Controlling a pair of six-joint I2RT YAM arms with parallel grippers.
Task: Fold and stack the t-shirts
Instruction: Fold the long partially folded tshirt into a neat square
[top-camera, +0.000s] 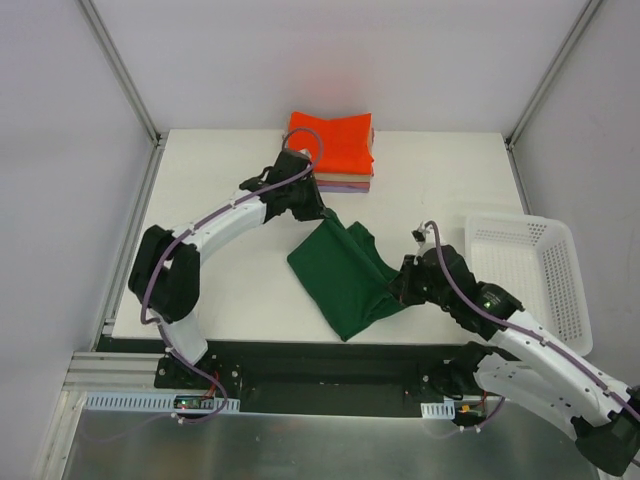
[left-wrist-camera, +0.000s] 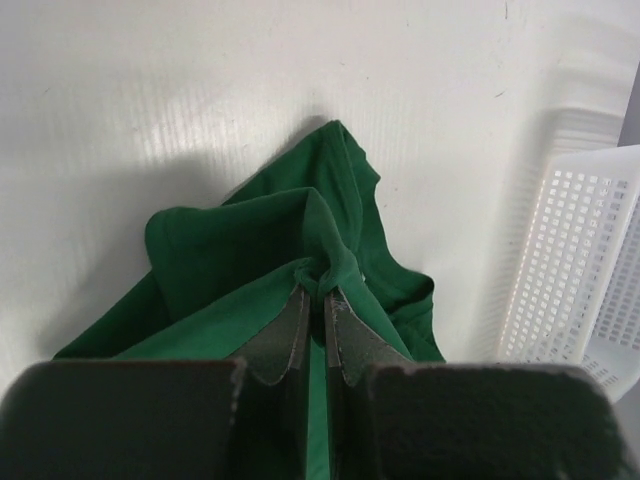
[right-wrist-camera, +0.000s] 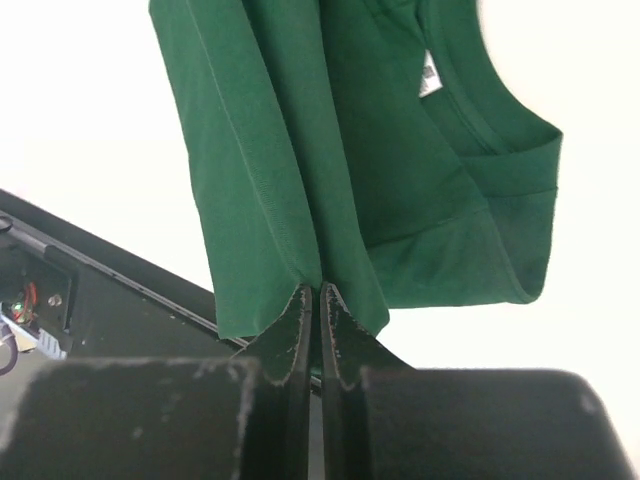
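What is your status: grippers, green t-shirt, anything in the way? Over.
Left gripper shut on green t-shirt. Right gripper shut on its other end. Folded stack behind; basket apart, right.

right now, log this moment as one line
step: fold green t-shirt | left gripper: shut on green t-shirt | right gripper: shut on green t-shirt | stack: orange t-shirt on top

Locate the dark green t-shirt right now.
In the top view the dark green t-shirt sits mid-table, nearer than the folded stack, left of the white basket, pinched in the jaws of the left gripper and right gripper.
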